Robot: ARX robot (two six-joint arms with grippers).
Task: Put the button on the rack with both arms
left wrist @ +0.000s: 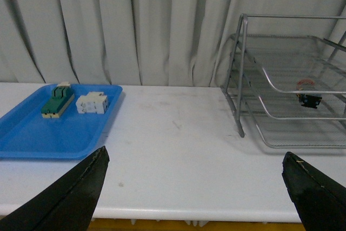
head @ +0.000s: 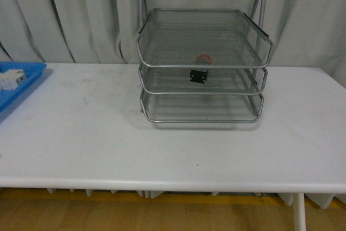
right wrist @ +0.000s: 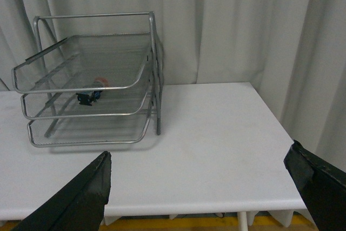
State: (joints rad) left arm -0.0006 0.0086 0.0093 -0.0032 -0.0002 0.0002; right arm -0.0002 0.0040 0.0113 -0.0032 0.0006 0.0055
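Button (head: 199,72) lay inside the rack (head: 203,57), on the middle of 3 mesh tiers, near the tier's centre. Red cap was seen through the top tier's mesh; black body showed below the top rim. Rack stood on the white table (head: 97,139), toward the back, close to the curtain (head: 86,14).

Left gripper (left wrist: 194,193) was wide apart, empty, both fingers low in the left wrist view and well clear of the rack. Right gripper (right wrist: 208,193) was likewise wide apart and empty, also well back from the rack. Neither arm appeared in the front view.

Judgement: placement looked complete; the step in hand seemed to be pulling back and parking. To do it well: keep both arms away from the tubular frame so the rack is not nudged, keep the jaws apart, move slowly, and confirm that the button sits stable on the mesh rather than resting against a rim.

Off to the left, a blue tray (left wrist: 54,128) held a green-and-cream block (left wrist: 57,101) and a white block (left wrist: 92,103), apart from each other.

Writing: no brand, label or text was readable on the rack, button or blocks; the parts were too small to tell.
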